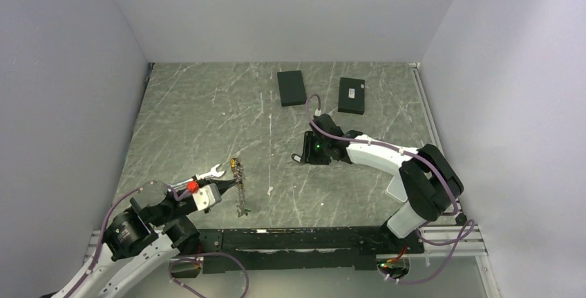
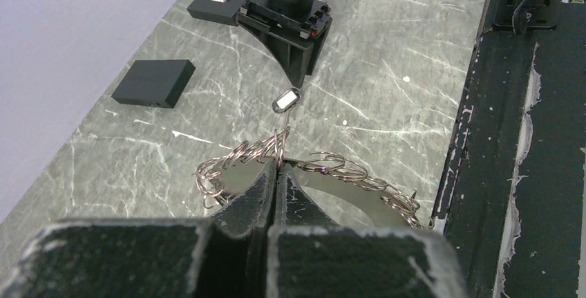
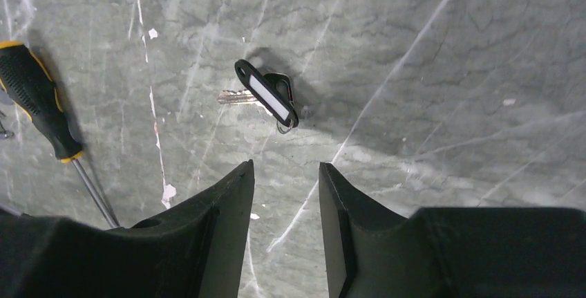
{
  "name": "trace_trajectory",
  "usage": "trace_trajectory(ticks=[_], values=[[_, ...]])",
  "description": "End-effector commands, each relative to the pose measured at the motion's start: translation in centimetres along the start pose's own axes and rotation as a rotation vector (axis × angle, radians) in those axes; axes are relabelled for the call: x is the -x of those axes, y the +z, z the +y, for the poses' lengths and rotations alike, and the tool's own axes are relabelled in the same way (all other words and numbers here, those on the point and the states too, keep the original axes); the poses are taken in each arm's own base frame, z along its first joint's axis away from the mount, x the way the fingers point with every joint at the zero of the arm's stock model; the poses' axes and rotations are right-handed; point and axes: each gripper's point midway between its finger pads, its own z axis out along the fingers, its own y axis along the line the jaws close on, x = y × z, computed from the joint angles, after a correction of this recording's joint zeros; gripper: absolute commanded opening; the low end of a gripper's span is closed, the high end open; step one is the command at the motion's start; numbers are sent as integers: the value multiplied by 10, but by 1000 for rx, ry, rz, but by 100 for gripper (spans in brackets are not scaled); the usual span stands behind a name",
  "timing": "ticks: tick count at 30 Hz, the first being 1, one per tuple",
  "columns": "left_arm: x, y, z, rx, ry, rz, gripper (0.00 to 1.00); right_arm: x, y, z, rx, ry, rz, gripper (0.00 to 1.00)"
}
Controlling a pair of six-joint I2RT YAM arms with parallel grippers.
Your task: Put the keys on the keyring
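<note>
My left gripper [image 2: 278, 168] is shut on the keyring [image 2: 318, 166], a thin grey wire loop rimmed with many small wire rings that fan out to both sides of the fingertips. In the top view the left gripper [image 1: 224, 189] holds this cluster [image 1: 240, 189] near the table's front. One silver key with a black tag [image 3: 266, 97] lies flat on the table just ahead of my right gripper [image 3: 285, 166], which is open and empty above it. The same key [image 2: 287, 99] shows beyond the held ring, below the right gripper [image 2: 298, 77]. No other keys are clearly visible.
A yellow-and-black screwdriver [image 3: 38, 101] lies left of the tagged key. A silver wrench [image 1: 209, 172] lies beside the left gripper. Two flat black boxes [image 1: 291, 87] [image 1: 352, 95] sit at the back. A black rail [image 1: 311, 237] runs along the front edge.
</note>
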Motion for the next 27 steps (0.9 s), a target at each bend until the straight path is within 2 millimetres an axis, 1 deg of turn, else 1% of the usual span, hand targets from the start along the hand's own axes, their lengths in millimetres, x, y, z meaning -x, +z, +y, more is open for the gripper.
trace_trajectory(ticks=[1,4,8,13,18,23,27], values=[[21,-1,8,35,17,-78,0,13,4,6,-12,127,-86,42],[22,-2,8,35,19,-86,0,15,10,11,2,135,-90,40],[23,-3,8,37,19,-91,0,15,18,10,-6,142,-88,38],[24,-4,8,37,20,-96,0,9,25,14,5,155,-62,37],[24,-5,7,36,21,-101,0,7,28,11,-8,156,-60,34],[24,-4,7,33,19,-99,0,5,32,8,-20,152,-52,28],[23,-4,7,33,19,-97,0,6,32,7,-31,143,-53,20]])
